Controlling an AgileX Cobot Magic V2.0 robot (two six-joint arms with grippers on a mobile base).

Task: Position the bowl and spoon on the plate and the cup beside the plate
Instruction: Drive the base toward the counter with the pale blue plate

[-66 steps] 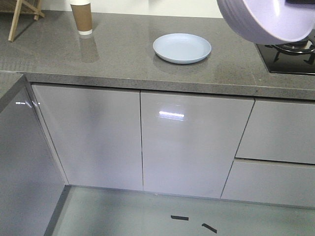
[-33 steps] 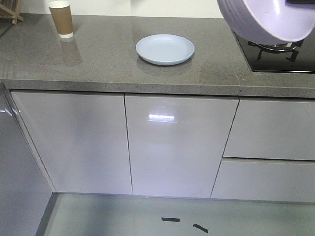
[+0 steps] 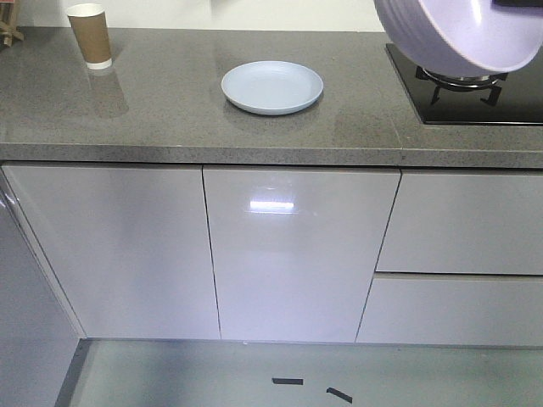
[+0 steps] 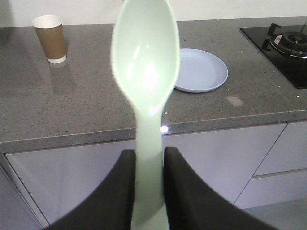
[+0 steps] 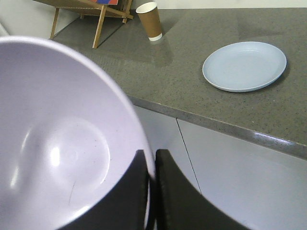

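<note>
Left wrist-mounted view shows the left tool (image 4: 148, 154) pinching the green spoon (image 4: 145, 62) by its handle, scoop up. Past this tool, on the gray counter (image 4: 91, 103), the blue plate (image 4: 204, 69) sits a bit to the right and the brown cup (image 4: 50, 38) far left. The right tool (image 5: 151, 156) grips the rim of the purple bowl (image 5: 57, 143), held off the counter.

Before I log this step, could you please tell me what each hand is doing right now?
Left hand: closed on the spoon, gripping its handle.
Right hand: closed on the bowl, pinching its rim.
</note>
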